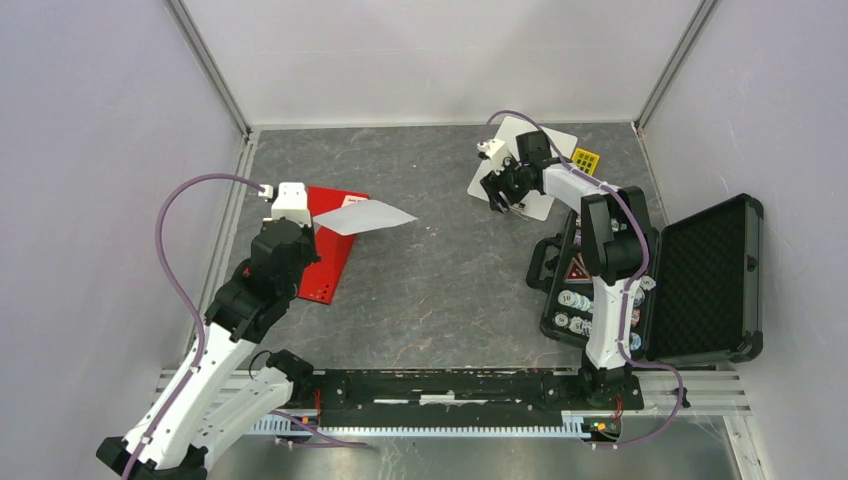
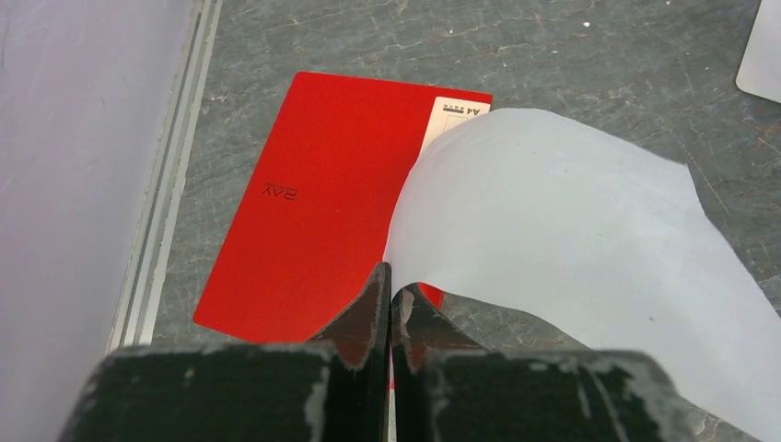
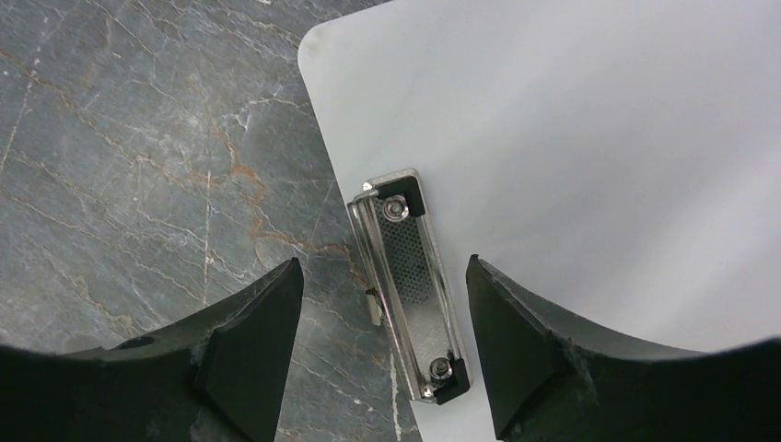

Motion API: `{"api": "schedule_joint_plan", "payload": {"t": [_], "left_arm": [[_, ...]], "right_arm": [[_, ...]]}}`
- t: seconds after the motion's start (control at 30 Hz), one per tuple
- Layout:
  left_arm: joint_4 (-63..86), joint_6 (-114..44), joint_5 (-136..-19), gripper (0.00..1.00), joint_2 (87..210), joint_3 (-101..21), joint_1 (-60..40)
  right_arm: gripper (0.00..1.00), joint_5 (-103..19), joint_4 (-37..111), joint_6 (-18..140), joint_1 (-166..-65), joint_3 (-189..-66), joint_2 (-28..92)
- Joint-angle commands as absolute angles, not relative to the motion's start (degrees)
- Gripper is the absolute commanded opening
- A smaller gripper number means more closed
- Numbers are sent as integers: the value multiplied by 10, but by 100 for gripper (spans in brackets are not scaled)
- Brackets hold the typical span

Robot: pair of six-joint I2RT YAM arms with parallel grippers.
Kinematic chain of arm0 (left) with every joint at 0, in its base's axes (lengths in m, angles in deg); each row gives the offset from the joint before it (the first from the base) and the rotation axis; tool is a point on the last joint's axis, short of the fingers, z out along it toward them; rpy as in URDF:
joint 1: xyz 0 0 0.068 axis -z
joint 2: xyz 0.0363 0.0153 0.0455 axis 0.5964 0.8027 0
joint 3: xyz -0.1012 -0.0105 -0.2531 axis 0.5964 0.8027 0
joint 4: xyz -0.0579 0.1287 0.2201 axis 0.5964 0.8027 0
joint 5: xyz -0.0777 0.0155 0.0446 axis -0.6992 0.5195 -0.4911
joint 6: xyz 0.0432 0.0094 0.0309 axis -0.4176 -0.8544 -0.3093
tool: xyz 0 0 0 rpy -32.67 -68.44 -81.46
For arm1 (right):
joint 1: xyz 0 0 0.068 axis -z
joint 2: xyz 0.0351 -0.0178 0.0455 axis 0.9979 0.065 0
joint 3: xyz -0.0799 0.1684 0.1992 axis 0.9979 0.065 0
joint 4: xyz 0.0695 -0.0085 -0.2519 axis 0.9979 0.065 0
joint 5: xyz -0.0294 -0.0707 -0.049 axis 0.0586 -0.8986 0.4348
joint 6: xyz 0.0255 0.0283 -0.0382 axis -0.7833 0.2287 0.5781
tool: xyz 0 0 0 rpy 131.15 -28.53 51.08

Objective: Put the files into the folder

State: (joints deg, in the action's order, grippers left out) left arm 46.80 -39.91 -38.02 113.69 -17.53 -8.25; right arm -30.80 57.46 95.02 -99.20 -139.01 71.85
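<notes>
My left gripper (image 1: 312, 224) is shut on the edge of one white paper sheet (image 1: 365, 216) and holds it in the air, curling, over the closed red folder (image 1: 330, 262) at the left. In the left wrist view the sheet (image 2: 571, 230) bends right from the closed jaws of the left gripper (image 2: 391, 287). It covers part of the folder (image 2: 313, 212) and its white label (image 2: 451, 115). No print shows on the sheet, and I see no second sheet. My right gripper (image 1: 500, 193) is open over the white clipboard (image 1: 512, 135), its jaws either side of the metal clip (image 3: 405, 276).
An open black foam-lined case (image 1: 712, 270) with round tokens stands at the right. A small yellow pad (image 1: 585, 160) lies beside the clipboard (image 3: 599, 157). The cell walls and metal frame close in the left, back and right.
</notes>
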Motion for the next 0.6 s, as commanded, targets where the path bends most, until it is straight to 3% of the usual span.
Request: {"api": "schedule_joint_plan", "payload": {"t": [0.0, 0.23, 0.43, 0.57], "left_arm": [[449, -419, -379, 2, 1124, -179, -85], [448, -424, -385, 2, 1123, -176, -85], [448, -424, -382, 2, 1123, -175, -85], [449, -423, -381, 2, 1125, -176, -86]], "right_arm": [[72, -299, 581, 965, -980, -1388, 711], [68, -276, 584, 965, -969, -1375, 727], [44, -251, 581, 945, -969, -1353, 713], [38, -225, 553, 906, -971, -1332, 691]]}}
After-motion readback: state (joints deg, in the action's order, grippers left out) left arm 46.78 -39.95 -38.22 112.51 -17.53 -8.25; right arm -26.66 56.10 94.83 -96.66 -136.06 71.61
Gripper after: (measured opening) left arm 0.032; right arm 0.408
